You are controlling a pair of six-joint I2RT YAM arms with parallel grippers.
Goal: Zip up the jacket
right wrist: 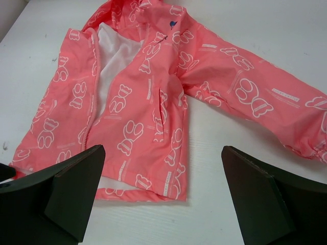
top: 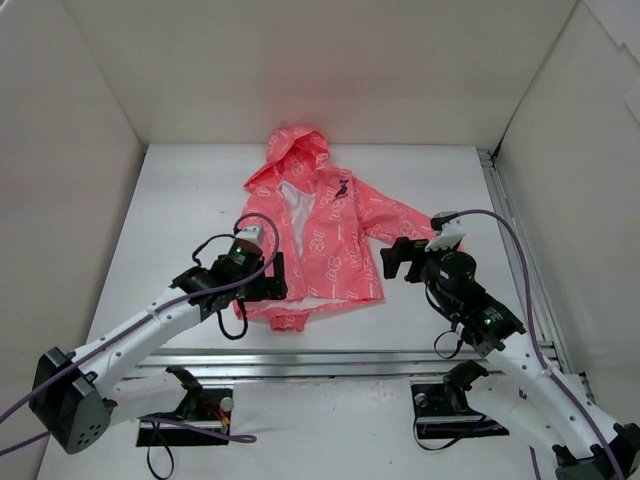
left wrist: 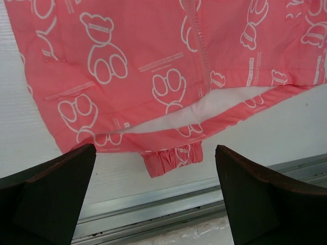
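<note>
The coral-pink jacket point(top: 325, 235) lies flat on its back on the white table, hood toward the far wall. Its front gapes at the chest and shows white lining point(top: 296, 214); a dark blue emblem point(top: 343, 187) sits on the chest. My left gripper point(top: 262, 283) hovers open over the bottom hem at the jacket's left corner. In the left wrist view the hem point(left wrist: 153, 115) and a gathered cuff point(left wrist: 173, 155) lie just ahead of the gripper point(left wrist: 156, 168). My right gripper point(top: 405, 258) is open up by the cuff end of the outstretched sleeve point(right wrist: 255, 97). The zip teeth point(right wrist: 91, 127) run along the front edge.
A metal rail point(top: 330, 360) crosses the table's near edge just in front of the hem, seen close in the left wrist view point(left wrist: 168, 204). Another rail point(top: 512, 250) runs along the right side. White walls enclose the table on three sides.
</note>
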